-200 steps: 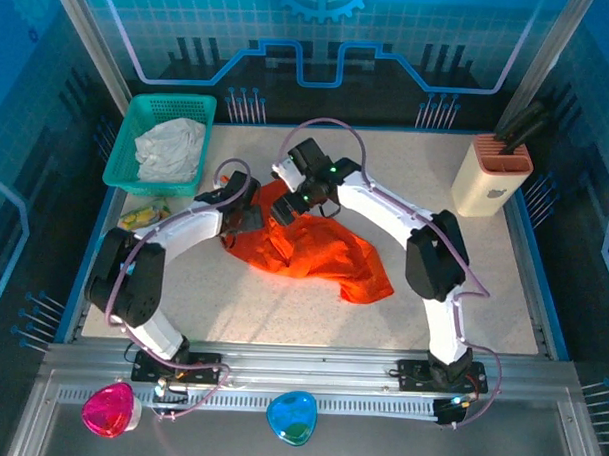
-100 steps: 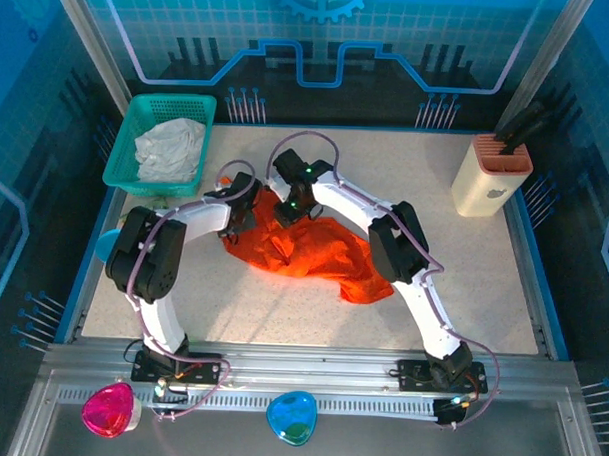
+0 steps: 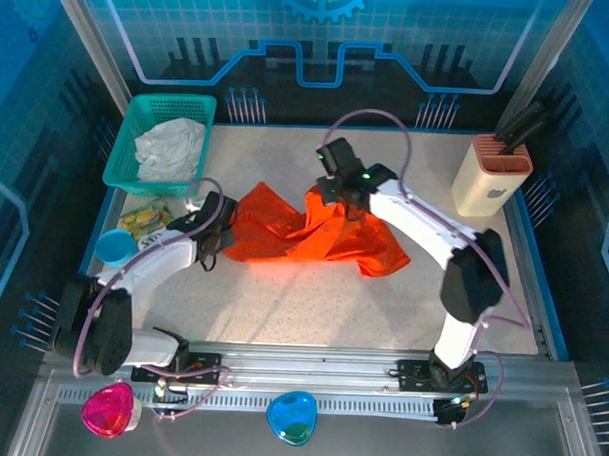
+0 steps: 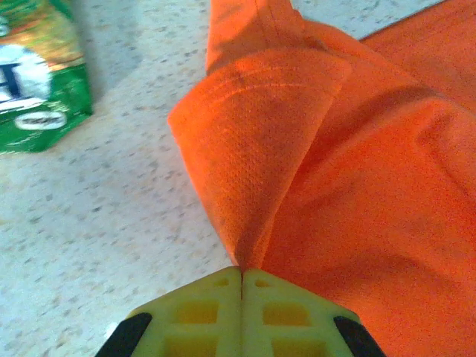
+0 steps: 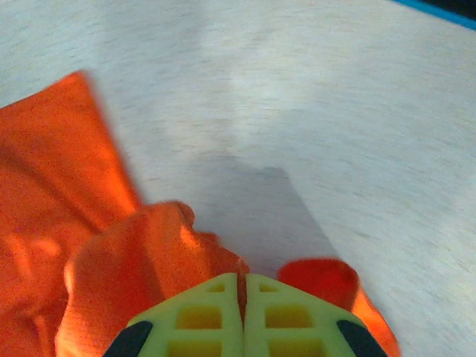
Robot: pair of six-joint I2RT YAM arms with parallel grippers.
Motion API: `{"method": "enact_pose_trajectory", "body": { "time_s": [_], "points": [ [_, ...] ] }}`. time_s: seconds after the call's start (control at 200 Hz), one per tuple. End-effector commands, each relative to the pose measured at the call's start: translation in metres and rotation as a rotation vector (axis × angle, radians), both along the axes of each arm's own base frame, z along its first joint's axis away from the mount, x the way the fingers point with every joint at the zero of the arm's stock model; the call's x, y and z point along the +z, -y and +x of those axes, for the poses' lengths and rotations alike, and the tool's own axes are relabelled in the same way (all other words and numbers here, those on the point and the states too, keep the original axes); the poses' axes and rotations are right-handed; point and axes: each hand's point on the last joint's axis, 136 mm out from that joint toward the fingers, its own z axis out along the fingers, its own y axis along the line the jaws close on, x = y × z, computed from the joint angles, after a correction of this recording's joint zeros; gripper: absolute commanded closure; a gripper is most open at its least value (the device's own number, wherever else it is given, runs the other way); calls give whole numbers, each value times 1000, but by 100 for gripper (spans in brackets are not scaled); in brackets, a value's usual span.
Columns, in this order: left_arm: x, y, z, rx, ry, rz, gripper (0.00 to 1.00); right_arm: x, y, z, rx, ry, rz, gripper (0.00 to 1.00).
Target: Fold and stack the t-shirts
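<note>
Pinches the orange t-shirt (image 3: pixel 314 233) in two places: at its left edge with the left gripper (image 3: pixel 216 235), and at a bunched, lifted ridge toward its far side with the right gripper (image 3: pixel 338 194). Seen from the left wrist: the left gripper (image 4: pixel 242 271) with its yellow-green fingers (image 4: pixel 193 316) pressed flat together, a fold of the orange t-shirt (image 4: pixel 357 171) running straight into the seam between them, the rest spread to the right over the speckled table (image 4: pixel 97 223). Seen from the right wrist: the right gripper (image 5: pixel 242 279) likewise closed tight, lumps of the orange t-shirt (image 5: pixel 111 260) bulging on either side of the tips, bare table (image 5: pixel 335 111) beyond. Between the two pinch points, from above, creased cloth sagging onto the table (image 3: pixel 282 297) around the middle, one corner trailing out to the right. At the far left corner, a teal mesh basket (image 3: pixel 174 105) with the whitish-grey t-shirt (image 3: pixel 170 148) crumpled inside, well apart from the orange one. Just in front of the basket, a green and yellow snack packet (image 3: pixel 145 217), also at the upper left from the left wrist (image 4: pixel 37 74), flat on the table near the shirt's edge but not touching it. Beside the left arm, a blue cup (image 3: pixel 114 246). At the far right, a beige knife block (image 3: pixel 491 175) upright with dark handles sticking out of its top.
</note>
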Motion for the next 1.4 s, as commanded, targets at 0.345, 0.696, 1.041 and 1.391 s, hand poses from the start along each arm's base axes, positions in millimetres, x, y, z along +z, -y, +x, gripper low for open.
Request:
{"method": "enact_pose_trajectory", "body": {
  "time_s": [0.345,0.696,1.041,1.391],
  "points": [
    [-30,9,-66,45,-122,-17,81,-86,153,-71,-583,-63,78,97],
    [25,46,-41,-88,-54,22,14,-49,136,-76,-390,-60,93,29],
    [12,37,44,-70,-91,-21,27,-18,82,-47,-20,-105,80,36],
    [-41,37,70,-34,-185,-37,41,-47,40,-34,90,-215,125,50]
  ]
}}
